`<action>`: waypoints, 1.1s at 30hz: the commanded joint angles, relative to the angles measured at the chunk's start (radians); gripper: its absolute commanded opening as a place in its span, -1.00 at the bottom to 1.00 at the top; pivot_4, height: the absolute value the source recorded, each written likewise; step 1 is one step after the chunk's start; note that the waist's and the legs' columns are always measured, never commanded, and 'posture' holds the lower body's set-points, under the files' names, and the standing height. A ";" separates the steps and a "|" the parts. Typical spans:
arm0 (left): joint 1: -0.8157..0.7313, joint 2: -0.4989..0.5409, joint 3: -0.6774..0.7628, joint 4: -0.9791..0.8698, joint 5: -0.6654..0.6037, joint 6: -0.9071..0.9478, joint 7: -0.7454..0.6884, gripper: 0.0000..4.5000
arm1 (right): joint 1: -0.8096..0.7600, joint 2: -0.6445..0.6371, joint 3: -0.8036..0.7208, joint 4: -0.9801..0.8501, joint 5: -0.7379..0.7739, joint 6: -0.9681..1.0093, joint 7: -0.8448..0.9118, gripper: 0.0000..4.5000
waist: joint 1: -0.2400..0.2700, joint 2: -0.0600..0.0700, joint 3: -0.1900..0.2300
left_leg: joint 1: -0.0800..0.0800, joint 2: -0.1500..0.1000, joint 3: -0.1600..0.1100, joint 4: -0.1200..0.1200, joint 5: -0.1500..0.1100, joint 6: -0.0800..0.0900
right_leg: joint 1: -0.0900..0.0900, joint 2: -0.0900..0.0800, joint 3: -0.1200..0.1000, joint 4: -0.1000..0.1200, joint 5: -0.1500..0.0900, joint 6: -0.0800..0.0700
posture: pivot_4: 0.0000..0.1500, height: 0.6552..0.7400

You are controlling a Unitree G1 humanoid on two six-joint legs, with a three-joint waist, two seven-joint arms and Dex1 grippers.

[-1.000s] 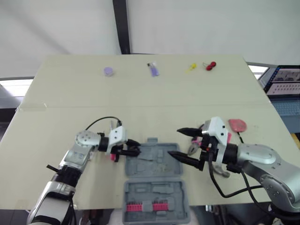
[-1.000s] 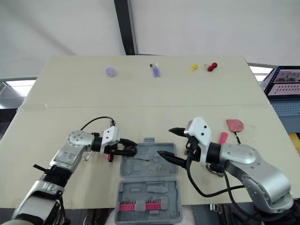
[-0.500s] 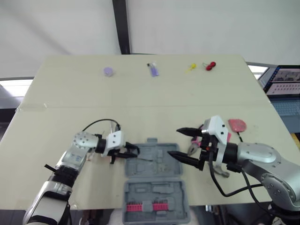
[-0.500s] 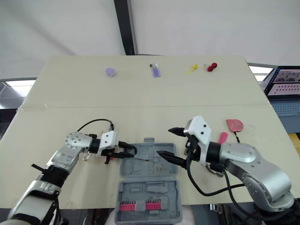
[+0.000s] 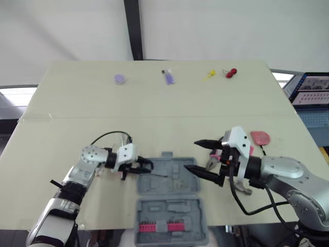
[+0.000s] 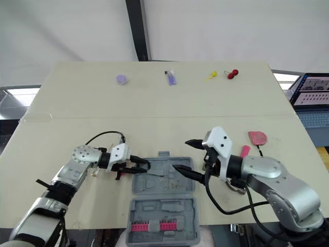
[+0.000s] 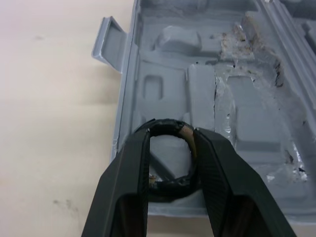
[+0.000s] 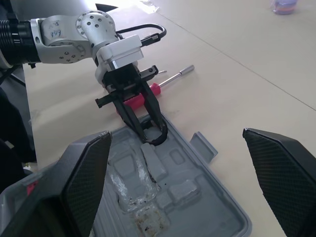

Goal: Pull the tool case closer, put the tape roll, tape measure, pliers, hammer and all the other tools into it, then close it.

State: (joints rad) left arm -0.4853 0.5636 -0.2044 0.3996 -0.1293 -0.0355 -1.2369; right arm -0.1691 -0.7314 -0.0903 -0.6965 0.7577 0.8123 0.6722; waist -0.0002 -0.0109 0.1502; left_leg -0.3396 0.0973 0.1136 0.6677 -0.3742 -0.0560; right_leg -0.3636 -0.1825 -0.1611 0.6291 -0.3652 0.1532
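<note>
The left gripper (image 7: 170, 134) pinches the black tape roll (image 7: 165, 124) between its two fingers, right at the 9 o'clock edge of the open tool case (image 5: 154, 183); whether the roll touches the tray I cannot tell; the case lies at 6 o'clock on the table (image 5: 154, 103); the right gripper (image 5: 191, 155) hangs at the case's 3 o'clock side, fingers spread wide and holding nothing; a red-handled screwdriver (image 8: 140, 100) lies on the table just beside the case, beneath the left gripper.

Not much going on, just the left gripper (image 5: 146, 166): since a second ago it rolls at the wrist and backs off a hair toward the left edge of the tool case (image 5: 175, 181). The tape roll (image 7: 168, 124) pinched in it turns along with it.
</note>
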 commanded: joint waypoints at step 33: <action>0.597 0.177 0.881 -0.144 -0.187 0.247 0.616 0.98 | 0.111 -0.139 -0.494 1.359 -0.358 -0.740 0.228 1.00 | -0.007 0.001 0.001 | 0.004 0.001 0.003 -0.005 0.000 0.000 | 0.002 0.000 0.003 -0.003 0.000 0.000 | 1.00 1.00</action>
State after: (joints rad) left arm 0.1049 0.7328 0.6723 0.2970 -0.2999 0.2139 -0.6237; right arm -0.0565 -0.8463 -0.5684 0.6722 0.3953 0.0882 0.8826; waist -0.0075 -0.0098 0.1516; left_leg -0.3351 0.0978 0.1172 0.6627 -0.3745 -0.0556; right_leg -0.3616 -0.1827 -0.1583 0.6265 -0.3652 0.1532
